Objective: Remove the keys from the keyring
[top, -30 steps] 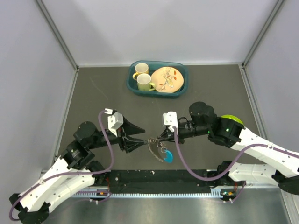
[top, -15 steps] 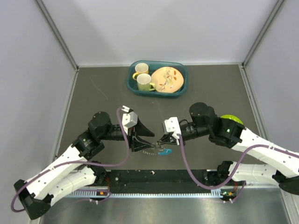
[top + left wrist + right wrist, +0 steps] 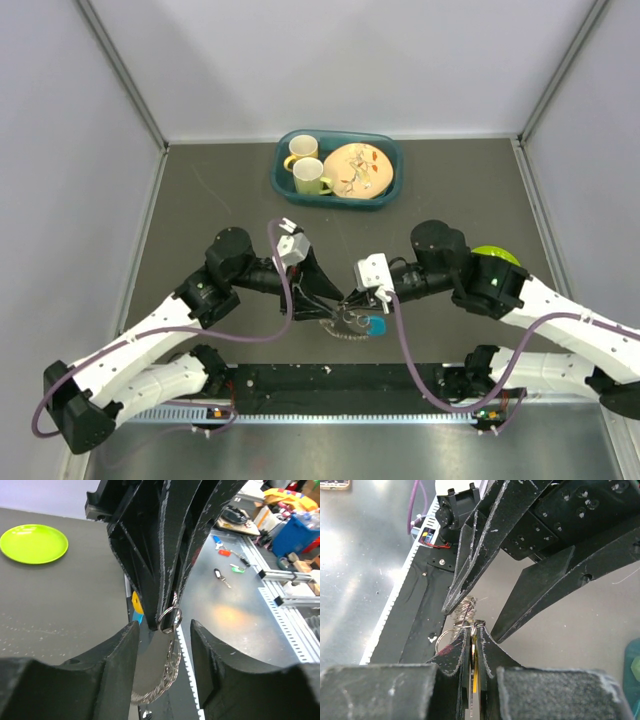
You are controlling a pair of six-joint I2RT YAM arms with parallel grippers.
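Right jaws were clamped tight on the keys (image 3: 358,322), with a yellow head pinched flat between them. The keyring (image 3: 170,619) stood out just past their tips, and a teal head (image 3: 377,325) hung beside them. Left jaws stood part-way apart and held nothing, one on each side of the ring without touching it. Risks, as judged: the ring was thin and the left jaws blunt, so closing here could catch the right jaws' tips or the ring's edge rather than a key, and only drag the whole bunch. An off-line pull could twist the keys out of the right jaws and drop them onto the counter (image 3: 220,190) below. The silvery looped chain (image 3: 167,679) dangling under the ring could snag on the left jaws. The jaws met nose to nose, so contact between them was likely. Counter: dark grey, matte, scuffed. Well beyond the jaws sat a teal basin (image 3: 392,160) holding two mugs (image 3: 310,177) and a patterned plate (image 3: 358,168). A lime-green plate (image 3: 34,543) lay back behind the right jaws. Pale grey panels walled three sides.
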